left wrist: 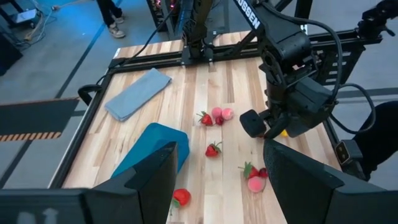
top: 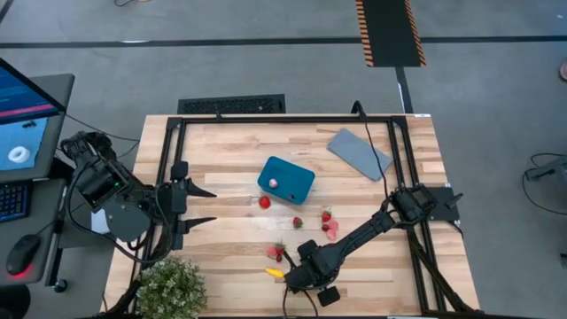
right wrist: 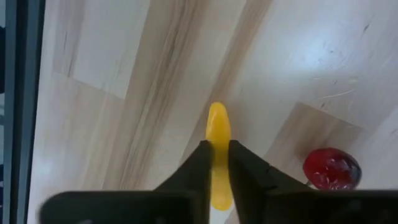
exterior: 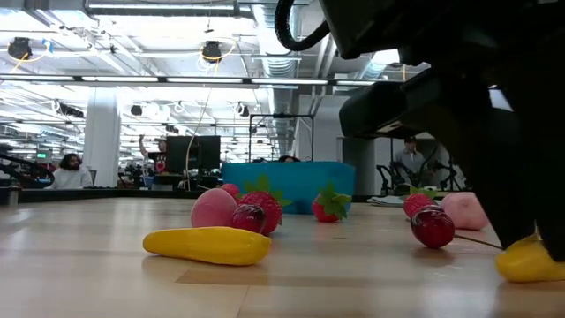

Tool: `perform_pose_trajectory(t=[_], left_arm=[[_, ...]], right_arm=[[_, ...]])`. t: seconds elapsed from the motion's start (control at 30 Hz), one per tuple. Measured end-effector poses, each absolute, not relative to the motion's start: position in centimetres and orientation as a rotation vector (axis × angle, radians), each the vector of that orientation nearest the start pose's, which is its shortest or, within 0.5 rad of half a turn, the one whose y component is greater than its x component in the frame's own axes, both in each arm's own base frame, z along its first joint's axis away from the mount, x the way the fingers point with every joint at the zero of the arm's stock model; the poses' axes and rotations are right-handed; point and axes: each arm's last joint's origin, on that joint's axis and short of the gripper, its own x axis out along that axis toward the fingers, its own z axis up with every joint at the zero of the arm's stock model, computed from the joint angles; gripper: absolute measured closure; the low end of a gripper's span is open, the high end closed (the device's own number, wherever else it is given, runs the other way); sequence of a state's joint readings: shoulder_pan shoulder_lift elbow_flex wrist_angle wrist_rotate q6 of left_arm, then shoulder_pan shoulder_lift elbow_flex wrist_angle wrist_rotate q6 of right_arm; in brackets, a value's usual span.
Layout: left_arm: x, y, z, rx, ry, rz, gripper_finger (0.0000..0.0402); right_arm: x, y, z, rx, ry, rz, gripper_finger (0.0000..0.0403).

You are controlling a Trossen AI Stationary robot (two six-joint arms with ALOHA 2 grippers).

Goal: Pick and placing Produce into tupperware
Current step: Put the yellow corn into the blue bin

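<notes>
The teal tupperware (top: 286, 179) stands at the table's middle with a pink piece (top: 274, 183) in it. Red and pink produce lies loose on the wood: a strawberry (top: 264, 202) beside the tub, others (top: 326, 215) nearer the front, and a group (top: 277, 252) by a yellow piece (top: 275, 273). My right gripper (top: 297, 279) is near the front edge, shut on a second yellow piece (right wrist: 217, 130), with a red cherry (right wrist: 331, 168) next to it. My left gripper (top: 202, 206) is open and empty at the table's left. My right gripper pinches the yellow piece by its two long sides (right wrist: 217, 152) between its two fingers (right wrist: 200, 163), about mid-length. The fingers come from above, pointing down, across the piece. In the low view the piece's end (exterior: 530, 262) shows at table level under the gripper; whether it is lifted cannot be told.
A flat grey cloth (top: 359, 152) lies at the back right. A leafy green plant (top: 171, 288) stands at the front left corner. A black frame (top: 168, 177) runs along the table's left, far and right sides. People show in the room beyond the table.
</notes>
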State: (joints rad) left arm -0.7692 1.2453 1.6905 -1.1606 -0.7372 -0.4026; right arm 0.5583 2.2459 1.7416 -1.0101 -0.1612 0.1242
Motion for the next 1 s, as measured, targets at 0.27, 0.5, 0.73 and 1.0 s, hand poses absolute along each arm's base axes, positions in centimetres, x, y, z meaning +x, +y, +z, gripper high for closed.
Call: perform_pose_trajectory(t=[0.27,0.5,0.73,1.0], left_arm=[[15.6,-12.4,45.5,0.096,0.513,0.072,0.0173],[15.6,-12.4,45.5,0.097,0.513,0.072,0.0173],[15.6,-12.4,45.5,0.099,0.513,0.072,0.0173],[15.5,-12.3,45.3,0.115,0.527,0.079,0.0173]], right_arm=[[36.6,23.4,14.8,-0.194,1.543,0.488,0.0379],[36.6,23.1,15.0,-0.189,1.544,0.463,0.0387],[36.7,22.8,15.6,-0.185,1.525,0.453,0.0388],[37.6,21.5,20.0,-0.184,1.387,0.367,0.0391]])
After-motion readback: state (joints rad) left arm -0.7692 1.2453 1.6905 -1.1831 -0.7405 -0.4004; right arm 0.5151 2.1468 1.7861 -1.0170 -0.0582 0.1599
